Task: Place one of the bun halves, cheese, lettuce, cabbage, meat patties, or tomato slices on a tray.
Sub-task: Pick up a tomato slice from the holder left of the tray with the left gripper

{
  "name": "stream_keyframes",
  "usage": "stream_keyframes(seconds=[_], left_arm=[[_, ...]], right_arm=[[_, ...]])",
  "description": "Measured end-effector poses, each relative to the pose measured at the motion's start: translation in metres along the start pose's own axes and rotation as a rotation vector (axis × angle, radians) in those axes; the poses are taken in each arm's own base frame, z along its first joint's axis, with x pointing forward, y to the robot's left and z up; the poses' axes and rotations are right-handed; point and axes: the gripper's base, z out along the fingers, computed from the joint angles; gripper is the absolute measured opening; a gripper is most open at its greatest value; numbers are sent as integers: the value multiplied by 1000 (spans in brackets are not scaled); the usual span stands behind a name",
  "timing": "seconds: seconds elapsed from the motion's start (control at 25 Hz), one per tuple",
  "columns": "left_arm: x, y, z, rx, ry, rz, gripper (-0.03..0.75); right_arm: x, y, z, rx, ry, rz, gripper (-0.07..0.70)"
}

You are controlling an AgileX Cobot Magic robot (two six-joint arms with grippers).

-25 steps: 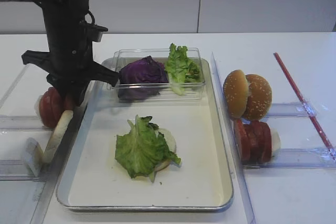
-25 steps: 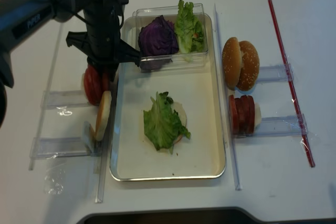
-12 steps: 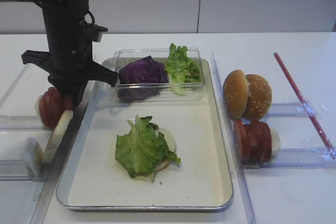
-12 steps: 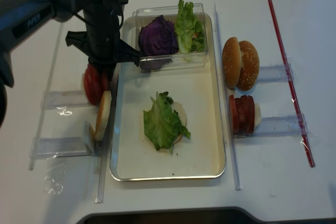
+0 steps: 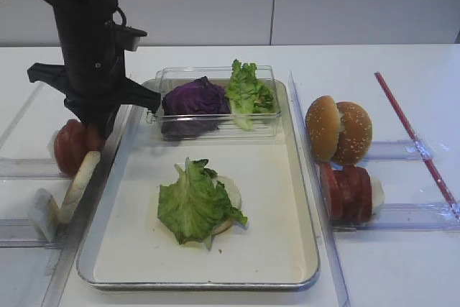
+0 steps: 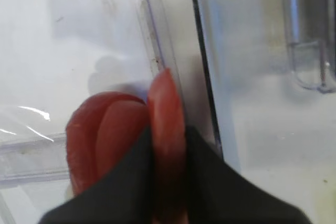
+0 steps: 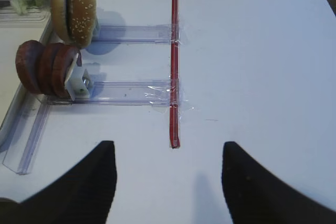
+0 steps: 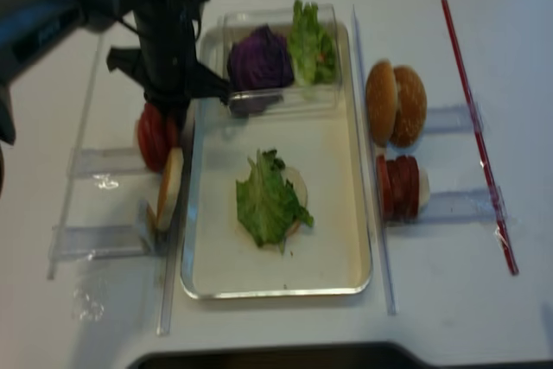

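Left wrist view, left gripper jaws clamped on upright tomato slice, beside other slices.

Bright, even light from above — soft shadows. The left wrist view is blurry; the realsense view looks fuzzy.

One metal tray sits mid-table, with one clear plastic box at its far end. The box holds one purple cabbage and one bunch of lettuce; a second lettuce leaf lies on one pale bun half. Two golden bun halves stand on the right, beside three meat patties. At least three tomato slices show on the left, and one red stick far right
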Motion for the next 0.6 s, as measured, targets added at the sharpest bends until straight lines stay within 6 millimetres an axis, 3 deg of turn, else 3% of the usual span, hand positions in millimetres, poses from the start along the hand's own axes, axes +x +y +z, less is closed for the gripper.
stream_keyframes(seconds=[0.6], left_arm=[[13, 11, -50, 42, -122, -24, 119]], right_arm=[[0, 0, 0, 0, -1, 2, 476]])
